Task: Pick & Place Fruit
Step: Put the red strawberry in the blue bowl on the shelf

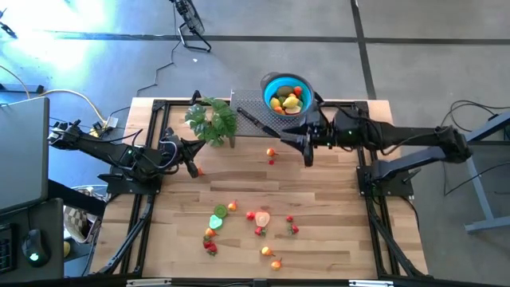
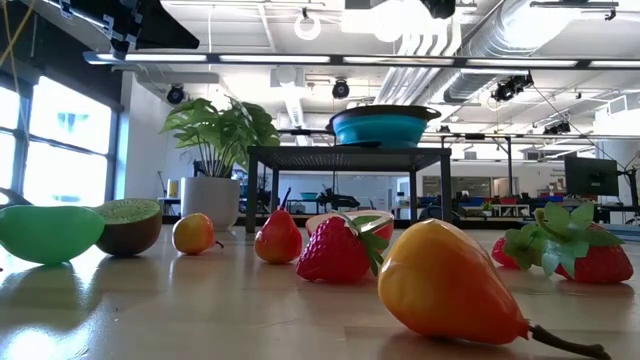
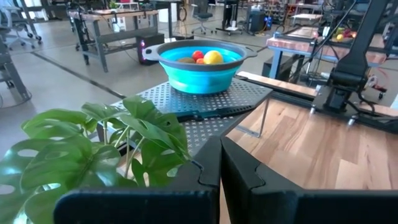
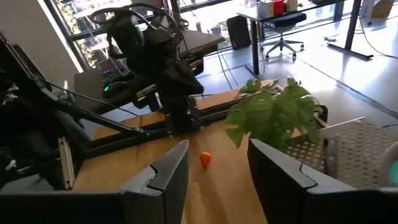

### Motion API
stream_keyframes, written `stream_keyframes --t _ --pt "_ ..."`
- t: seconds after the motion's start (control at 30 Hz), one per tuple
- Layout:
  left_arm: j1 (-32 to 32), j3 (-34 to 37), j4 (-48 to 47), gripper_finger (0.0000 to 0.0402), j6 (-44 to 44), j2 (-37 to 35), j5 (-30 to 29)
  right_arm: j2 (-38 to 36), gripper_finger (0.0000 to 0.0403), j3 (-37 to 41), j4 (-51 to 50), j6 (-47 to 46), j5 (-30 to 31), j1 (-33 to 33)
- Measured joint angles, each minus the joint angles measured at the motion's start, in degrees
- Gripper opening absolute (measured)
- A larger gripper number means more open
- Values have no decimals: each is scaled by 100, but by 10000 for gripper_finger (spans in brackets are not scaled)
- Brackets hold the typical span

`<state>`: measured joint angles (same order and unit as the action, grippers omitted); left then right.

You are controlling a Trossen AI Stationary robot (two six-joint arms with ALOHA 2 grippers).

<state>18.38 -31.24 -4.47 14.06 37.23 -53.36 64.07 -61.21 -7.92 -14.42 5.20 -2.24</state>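
You are looking at a wooden table [image 1: 335, 199] with both arms reaching in from the sides. Your right arm stretches in from the right along the far part of the table; its right gripper [image 1: 307, 151] hangs above the wood just near of the metal stand, fingers [image 4: 163, 171] spread apart with nothing between them. Your left arm waits at the left edge, and its left gripper [image 1: 191, 163] sits beside the plant, fingers [image 3: 208, 165] pressed together and empty.

The perforated metal stand [image 1: 253, 108] is at the far middle of the table. The leafy plant [image 1: 212, 119] stands at its left end, and a blue bowl [image 1: 284, 84] rests on its far right part with several pieces of fruit already inside.

Most of the fruit [image 1: 256, 218] lies scattered on the near half of the table: strawberries, a green piece, a halved kiwi, orange and yellow pieces. Two small pieces [image 1: 272, 154] lie farther back, just left of the right gripper, and one orange piece [image 4: 205, 159] lies near the left gripper.
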Motion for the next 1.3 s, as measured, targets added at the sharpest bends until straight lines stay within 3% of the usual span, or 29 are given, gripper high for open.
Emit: stream_keyframes --t 0.43,0.73,1.0,1.3 --pt "0 0 -10 0 129 2 984 180 155 -2 197 -745 1513 1464" --pt "0 0 -184 0 129 0 1277 1018 155 -2 1146 -1061 1563 1996" --pt "2 1 -348 0 317 2 1283 1511 155 -2 1124 -1711 1236 2380" --pt "0 2 -345 0 317 2 1224 1517 155 -154 785 -1749 1068 2679"
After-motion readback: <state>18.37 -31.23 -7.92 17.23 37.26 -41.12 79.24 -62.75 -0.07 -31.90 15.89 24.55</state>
